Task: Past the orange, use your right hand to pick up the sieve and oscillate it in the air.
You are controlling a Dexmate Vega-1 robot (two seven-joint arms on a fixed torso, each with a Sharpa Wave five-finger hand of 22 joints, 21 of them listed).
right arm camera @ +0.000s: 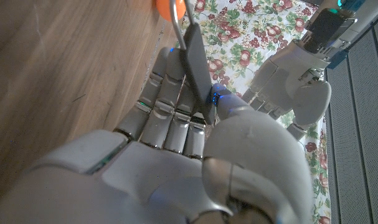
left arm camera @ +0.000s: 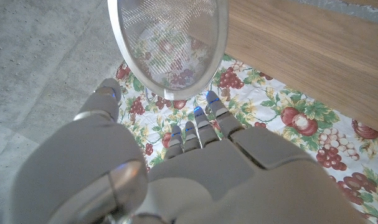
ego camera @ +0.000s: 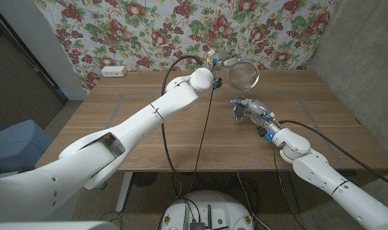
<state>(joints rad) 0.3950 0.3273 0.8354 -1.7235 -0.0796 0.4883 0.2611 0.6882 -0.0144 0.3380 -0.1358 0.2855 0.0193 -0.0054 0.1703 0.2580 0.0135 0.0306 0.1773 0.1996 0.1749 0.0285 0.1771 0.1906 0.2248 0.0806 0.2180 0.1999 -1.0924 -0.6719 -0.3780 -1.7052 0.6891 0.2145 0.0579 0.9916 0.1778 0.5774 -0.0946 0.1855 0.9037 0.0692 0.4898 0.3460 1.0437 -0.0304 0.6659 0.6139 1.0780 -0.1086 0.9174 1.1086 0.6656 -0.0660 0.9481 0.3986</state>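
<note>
The right hand point(ego camera: 248, 108) grips the sieve point(ego camera: 243, 75) by its handle, lifted above the table point(ego camera: 117, 121), so oscillating likely comes next.

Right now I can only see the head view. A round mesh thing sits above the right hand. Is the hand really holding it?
Observer: Yes. The right wrist view shows the right hand gripping the sieve's dark handle between thumb and fingers.
Visitor: Where is the orange?
Observer: A sliver of the orange shows in that same view, just past the handle's metal loop.
Visitor: Is the left hand helping?
Observer: No. In the left wrist view the left hand holds nothing, and the sieve's mesh bowl hangs just beyond its fingers.
</note>
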